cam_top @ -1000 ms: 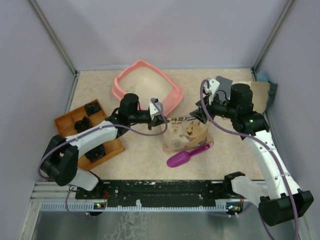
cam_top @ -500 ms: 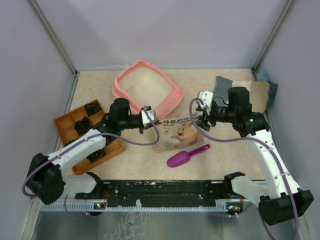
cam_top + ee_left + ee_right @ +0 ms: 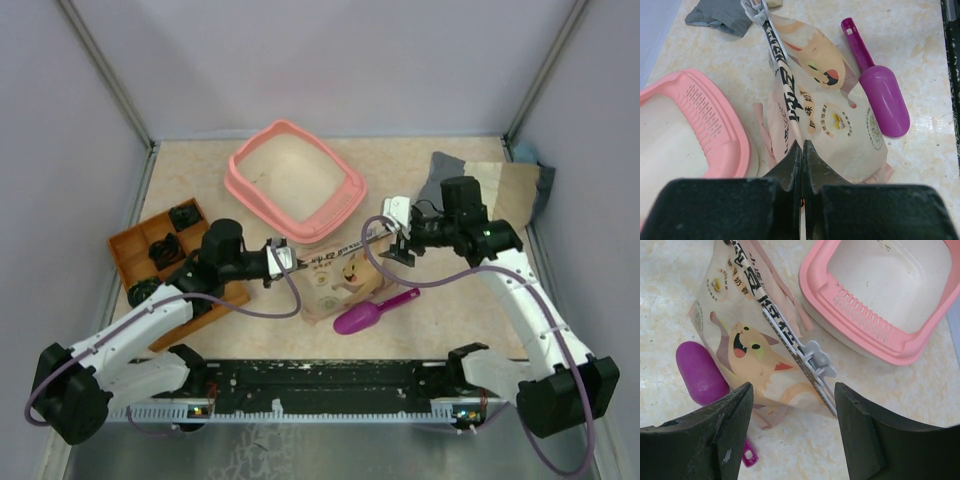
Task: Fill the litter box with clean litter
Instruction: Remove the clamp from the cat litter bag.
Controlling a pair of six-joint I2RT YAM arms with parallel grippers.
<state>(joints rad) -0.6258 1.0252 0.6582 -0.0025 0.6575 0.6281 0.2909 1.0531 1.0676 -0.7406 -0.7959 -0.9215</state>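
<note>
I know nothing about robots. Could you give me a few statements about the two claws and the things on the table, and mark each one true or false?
1. The left gripper is shut on the top edge of the paper bag. True.
2. The right gripper is clamped on the purple scoop. False: its jaws stand wide open with nothing held, and the scoop lies on the table beside the bag.
3. The litter box is heaped with green granules. False: its pale inside shows no green granules.
4. A grey clip sits on the bag's top edge. True.
</note>
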